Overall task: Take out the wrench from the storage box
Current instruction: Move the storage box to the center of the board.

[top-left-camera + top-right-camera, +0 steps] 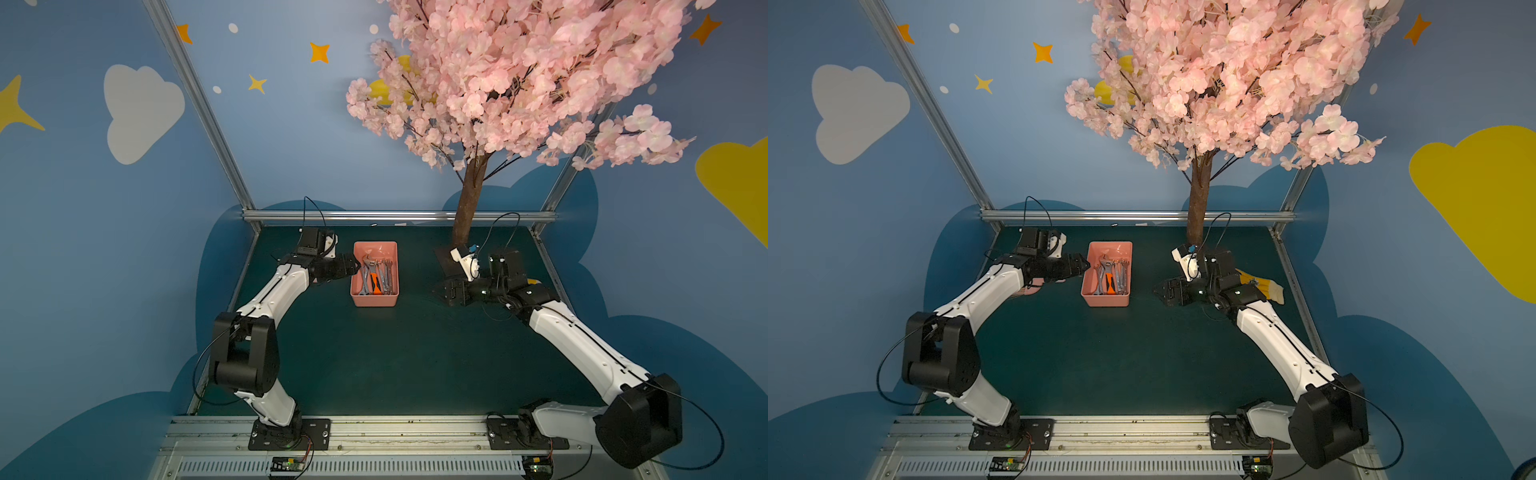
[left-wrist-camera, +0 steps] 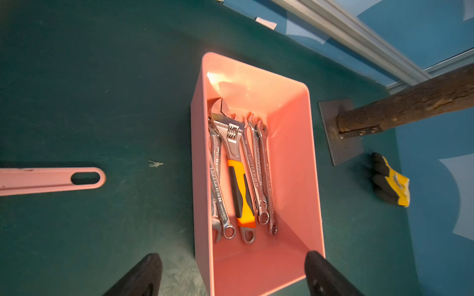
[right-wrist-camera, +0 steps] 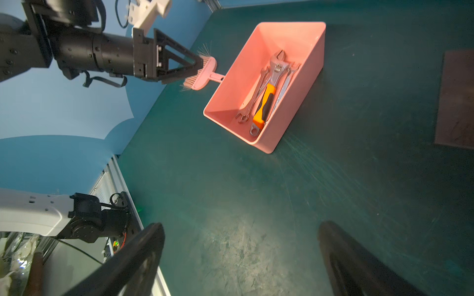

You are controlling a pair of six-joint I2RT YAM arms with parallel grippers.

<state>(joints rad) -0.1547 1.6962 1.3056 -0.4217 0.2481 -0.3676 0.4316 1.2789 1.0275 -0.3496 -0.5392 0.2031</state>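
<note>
The salmon-pink storage box (image 1: 374, 300) (image 1: 1106, 300) stands on the green table at the back centre. Inside lies an adjustable wrench (image 2: 239, 189) (image 3: 265, 105) (image 1: 376, 283) with an orange-and-black handle. Several chrome spanners (image 2: 259, 164) lie alongside it. My left gripper (image 2: 234, 256) (image 1: 355, 268) (image 1: 1087, 266) hovers open at the box's left wall (image 2: 200, 179). One finger (image 2: 154, 258) is over the table and the other finger (image 2: 314, 256) is by the box's far rim; nothing is held. My right gripper (image 3: 241, 228) (image 1: 436, 291) (image 1: 1156, 291) is open over bare table to the right of the box.
A pink hand brush (image 2: 51, 179) (image 3: 202, 77) lies left of the box, under the left arm. The tree trunk (image 1: 467, 208) and its base plate (image 2: 341, 133) stand at the back right. A yellow-and-black glove (image 2: 392, 182) (image 1: 1266, 286) lies near the right arm. An aluminium rail (image 1: 399, 216) bounds the back.
</note>
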